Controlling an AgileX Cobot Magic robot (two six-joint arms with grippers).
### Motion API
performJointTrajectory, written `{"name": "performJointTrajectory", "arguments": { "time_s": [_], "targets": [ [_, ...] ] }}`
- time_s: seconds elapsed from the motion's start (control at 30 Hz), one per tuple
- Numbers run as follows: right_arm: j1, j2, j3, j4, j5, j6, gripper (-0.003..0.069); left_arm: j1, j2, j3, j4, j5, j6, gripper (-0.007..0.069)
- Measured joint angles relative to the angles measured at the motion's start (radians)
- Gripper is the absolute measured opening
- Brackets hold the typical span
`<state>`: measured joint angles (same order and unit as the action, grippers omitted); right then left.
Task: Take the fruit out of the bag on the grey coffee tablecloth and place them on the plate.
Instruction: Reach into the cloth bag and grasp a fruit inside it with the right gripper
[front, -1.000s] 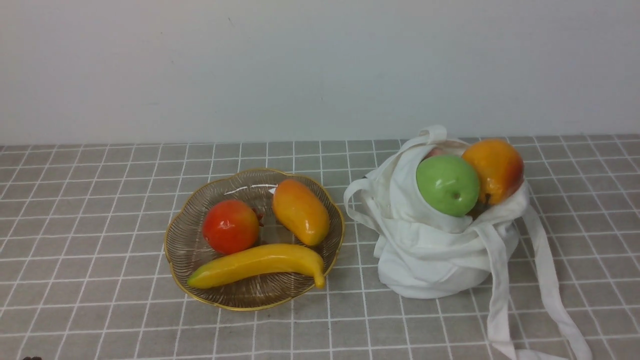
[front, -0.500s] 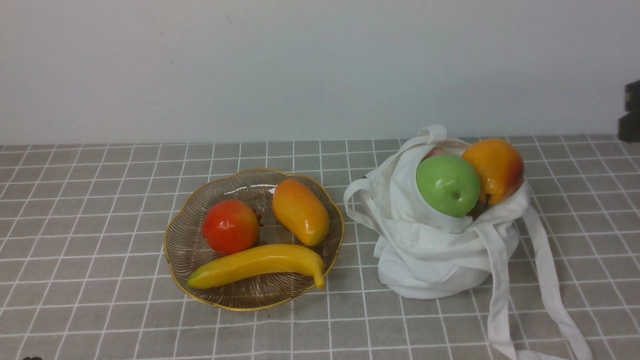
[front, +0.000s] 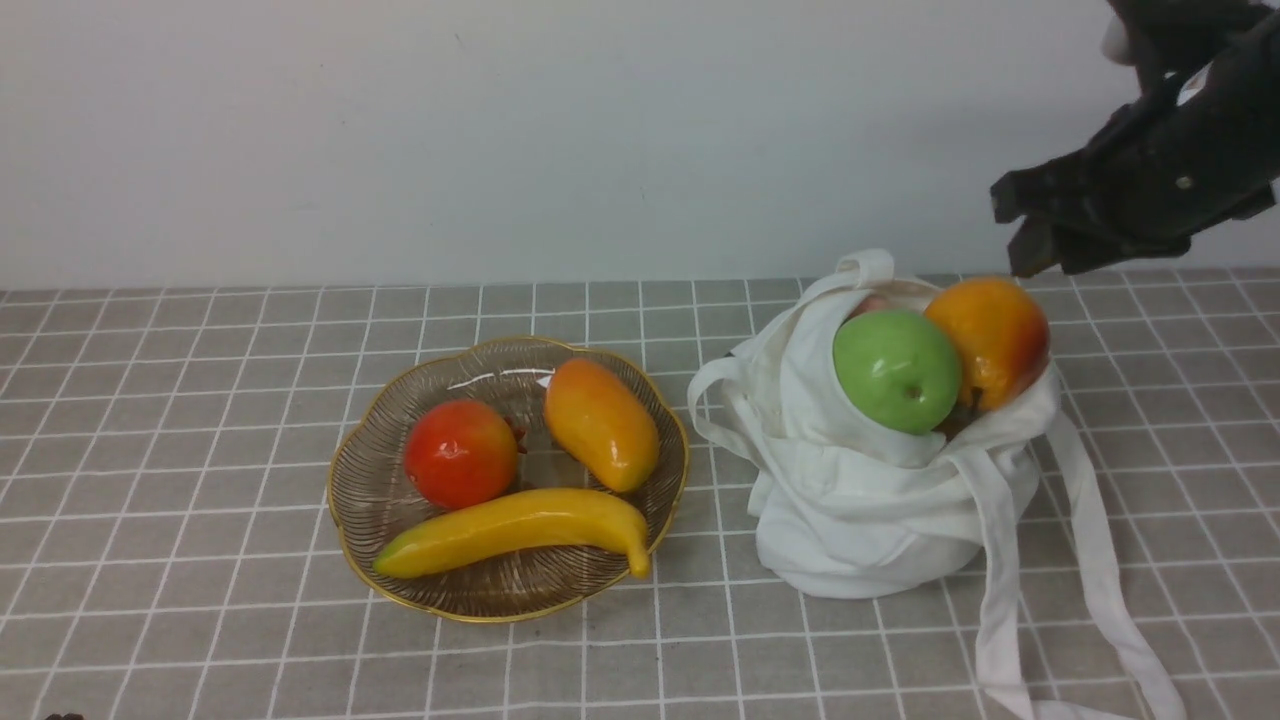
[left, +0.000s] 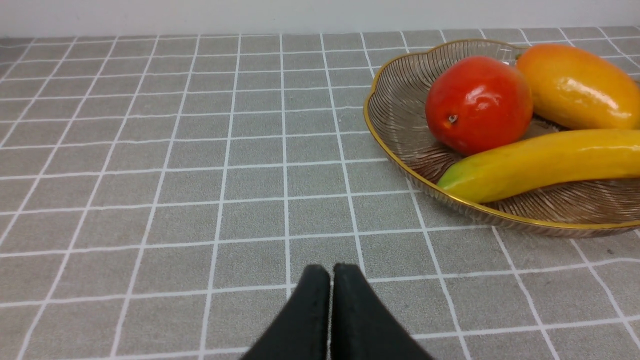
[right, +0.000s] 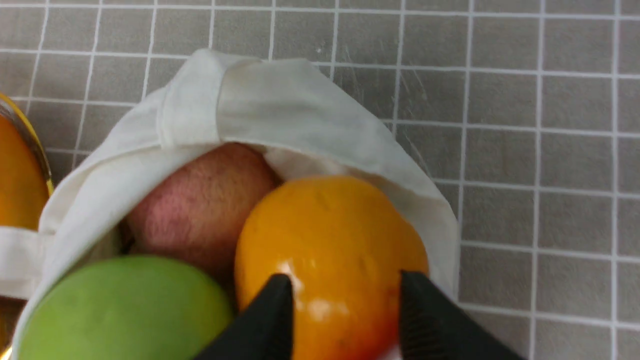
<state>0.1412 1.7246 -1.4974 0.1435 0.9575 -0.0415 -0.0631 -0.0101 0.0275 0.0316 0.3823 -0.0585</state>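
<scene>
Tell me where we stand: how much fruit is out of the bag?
Done: a red fruit, a mango and a banana lie on the plate. In hand: nothing yet; the right gripper hovers open above the orange-yellow fruit. To do: that fruit, the green apple and a pinkish fruit, all in the bag. The left gripper is shut.

The right gripper (front: 1012, 236) has swung into the front view from the upper right. A second ago it was out of sight, and half a second ago only a dark edge showed at the border. It now hangs just above the orange-yellow fruit (front: 985, 335) in the bag (front: 860, 500), jaws apart.
</scene>
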Motion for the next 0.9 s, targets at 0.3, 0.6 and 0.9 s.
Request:
{"name": "performJointTrajectory", "arguments": {
  "time_s": [0.3, 0.6, 0.9],
  "targets": [
    [0.022, 0.077, -0.001, -0.036, -0.086, 0.001, 0.0675, 0.0, 0.0, 0.0, 0.0, 0.0, 0.0, -0.0008],
    [0.022, 0.124, -0.001, -0.004, -0.048, -0.003, 0.0691, 0.0, 0.0, 0.0, 0.0, 0.0, 0.0, -0.0008],
    [0.022, 0.124, -0.001, 0.02, 0.029, -0.013, 0.0643, 0.0, 0.0, 0.0, 0.0, 0.0, 0.0, -0.0008]
  ]
}}
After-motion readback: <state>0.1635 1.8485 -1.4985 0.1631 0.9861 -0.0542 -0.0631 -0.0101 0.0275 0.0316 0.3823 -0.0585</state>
